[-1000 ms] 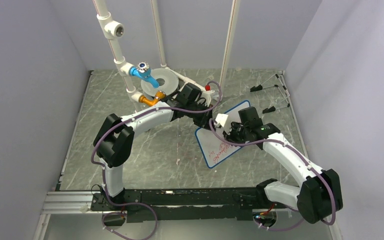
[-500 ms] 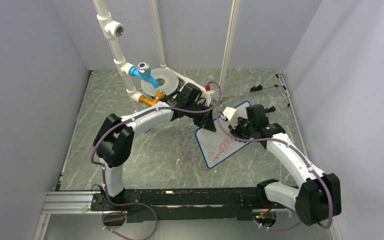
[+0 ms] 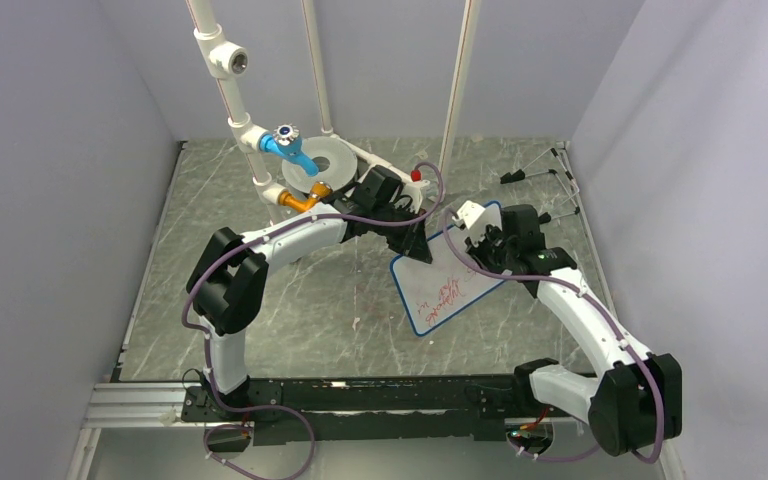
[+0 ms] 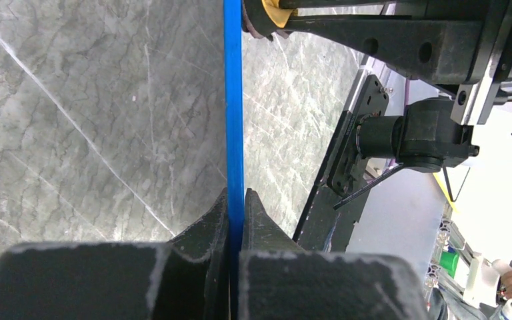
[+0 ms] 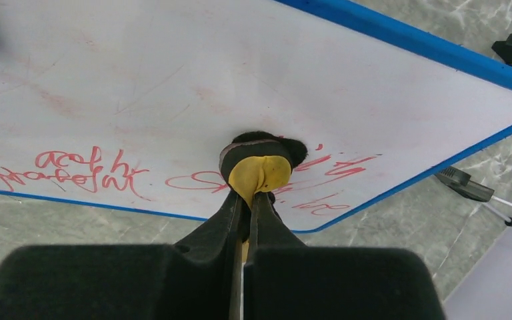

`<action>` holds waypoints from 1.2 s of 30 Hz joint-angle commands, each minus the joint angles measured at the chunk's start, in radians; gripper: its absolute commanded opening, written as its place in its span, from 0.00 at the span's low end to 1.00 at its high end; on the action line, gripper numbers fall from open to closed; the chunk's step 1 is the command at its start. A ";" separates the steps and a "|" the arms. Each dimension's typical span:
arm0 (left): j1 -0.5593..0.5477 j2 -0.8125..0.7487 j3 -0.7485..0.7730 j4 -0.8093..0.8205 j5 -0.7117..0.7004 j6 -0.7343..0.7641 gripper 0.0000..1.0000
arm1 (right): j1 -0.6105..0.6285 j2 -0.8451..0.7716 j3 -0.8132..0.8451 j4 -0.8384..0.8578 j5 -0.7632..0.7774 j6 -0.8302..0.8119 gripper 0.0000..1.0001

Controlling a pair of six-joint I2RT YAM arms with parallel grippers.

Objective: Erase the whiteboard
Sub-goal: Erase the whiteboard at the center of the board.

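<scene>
Left tool [image 4: 235,200] clamps the board [image 5: 240,73] rim; right tool [image 5: 246,200] pinches the eraser [image 5: 257,168]: press flat, sweep over the writing [image 5: 73,170].

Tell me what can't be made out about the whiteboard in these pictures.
- Top view: the right arm hides the far end of the whiteboard; the red writing is too small to read.
- Left wrist view: board edge-on in the left claw; face unseen.
- Right wrist view: the eraser in the right claw covers some writing.

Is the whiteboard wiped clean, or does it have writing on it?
Not clean: red writing shows on the whiteboard beside the yellow eraser.
</scene>
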 commanded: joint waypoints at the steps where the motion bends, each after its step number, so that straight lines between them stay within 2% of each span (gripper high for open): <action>1: -0.023 -0.064 0.018 0.042 0.128 0.045 0.00 | -0.005 0.011 0.019 0.010 -0.082 -0.059 0.00; 3: -0.024 -0.065 0.018 0.043 0.127 0.045 0.00 | 0.026 0.006 0.025 -0.074 -0.221 -0.130 0.00; 6: -0.024 -0.064 0.018 0.044 0.127 0.043 0.00 | 0.087 -0.017 0.018 -0.083 -0.252 -0.151 0.00; 9: -0.023 -0.067 0.013 0.044 0.126 0.043 0.00 | 0.085 -0.005 0.024 -0.012 -0.150 -0.078 0.00; 13: -0.024 -0.070 0.011 0.046 0.127 0.043 0.00 | 0.018 -0.016 0.008 0.116 0.037 0.032 0.00; 17: -0.023 -0.068 0.012 0.048 0.131 0.043 0.00 | -0.018 -0.019 -0.003 0.148 0.085 0.056 0.00; 19: -0.023 -0.069 0.011 0.045 0.132 0.045 0.00 | -0.020 -0.015 0.003 0.121 0.040 0.042 0.00; 24: -0.024 -0.070 0.009 0.053 0.134 0.042 0.00 | 0.012 -0.006 0.026 -0.070 -0.278 -0.120 0.00; 26: -0.023 -0.067 0.011 0.053 0.136 0.042 0.00 | 0.053 -0.019 0.025 -0.106 -0.334 -0.160 0.00; 28: -0.023 -0.066 0.009 0.052 0.136 0.042 0.00 | 0.064 -0.023 0.027 -0.078 -0.306 -0.134 0.00; 30: -0.023 -0.068 0.008 0.053 0.135 0.042 0.00 | 0.060 -0.014 0.028 -0.020 -0.205 -0.071 0.00; 36: -0.023 -0.071 0.005 0.055 0.138 0.041 0.00 | -0.015 -0.016 0.016 0.093 -0.014 0.033 0.00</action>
